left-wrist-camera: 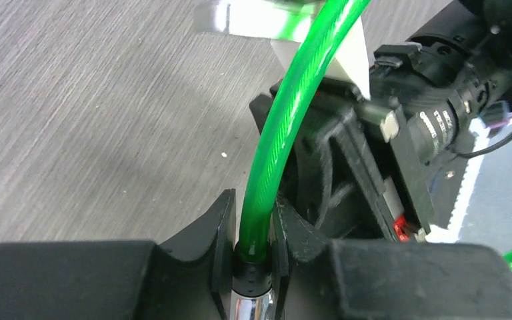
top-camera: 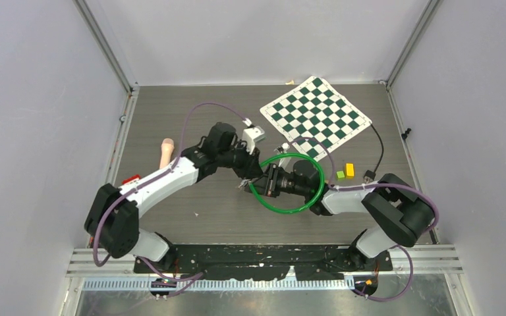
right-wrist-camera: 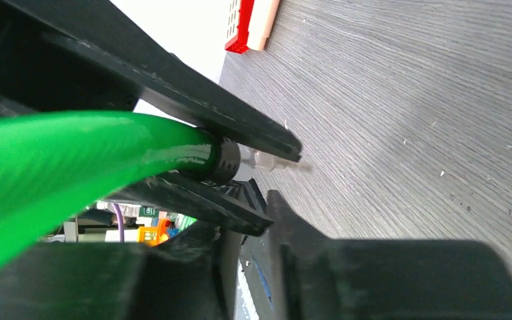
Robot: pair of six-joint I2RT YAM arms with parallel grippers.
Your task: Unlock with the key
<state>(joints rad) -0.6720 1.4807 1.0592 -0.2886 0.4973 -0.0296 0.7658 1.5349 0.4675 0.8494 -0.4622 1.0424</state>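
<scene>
Cable lock (left-wrist-camera: pixel 275 127), green loop mid worktop (top-camera: pixel 204 217) between both arms: left claw (left-wrist-camera: pixel 253 213) pinched narrow on its black collar (left-wrist-camera: pixel 252 267), shank running along the fingers (left-wrist-camera: pixel 221 220); right claw (top-camera: pixel 268 181) nose to nose just beside, gape not readable, key not visible.

- A dark grey wood-grain counter (top-camera: pixel 171 118) fills the middle of the enclosure under even, soft light.
- Plain pale walls rise from its edges: left wall (top-camera: pixel 33 99), back wall (top-camera: pixel 257 39), right wall (top-camera: pixel 474 99).
- Aluminium posts (top-camera: pixel 105 46) stand at the counter's two far corners.
- A slotted silver rail (top-camera: pixel 435 258) runs along the counter's near edge.
</scene>
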